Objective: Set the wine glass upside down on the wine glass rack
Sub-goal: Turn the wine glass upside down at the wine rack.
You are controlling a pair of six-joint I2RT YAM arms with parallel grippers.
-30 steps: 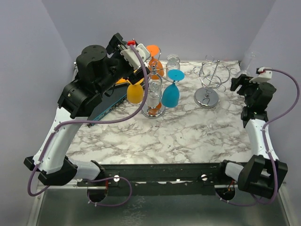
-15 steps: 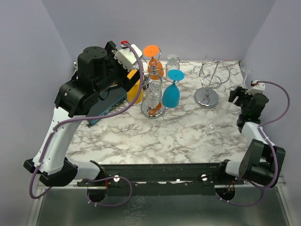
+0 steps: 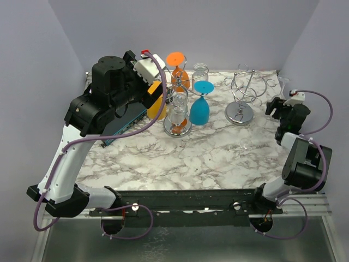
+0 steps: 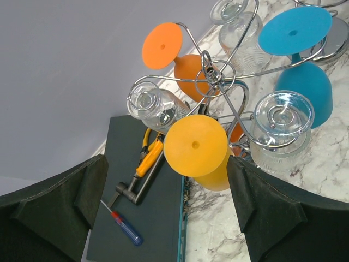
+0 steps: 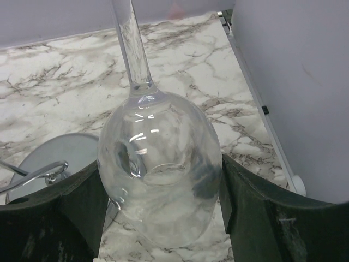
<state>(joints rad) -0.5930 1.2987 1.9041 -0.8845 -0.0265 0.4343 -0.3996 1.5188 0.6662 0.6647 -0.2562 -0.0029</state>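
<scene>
Right pincer (image 5: 159,215) clamps clear wine glass (image 5: 155,164) (stem up).

wine glass (image 5: 158,180) foot cropped, rack base (image 5: 54,154) half-cropped

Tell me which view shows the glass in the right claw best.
Right wrist: the glass fills the frame, bowl between the fingers, stem toward frame top. Top view shows the right claw, glass barely discernible. Left wrist misses it.
</scene>
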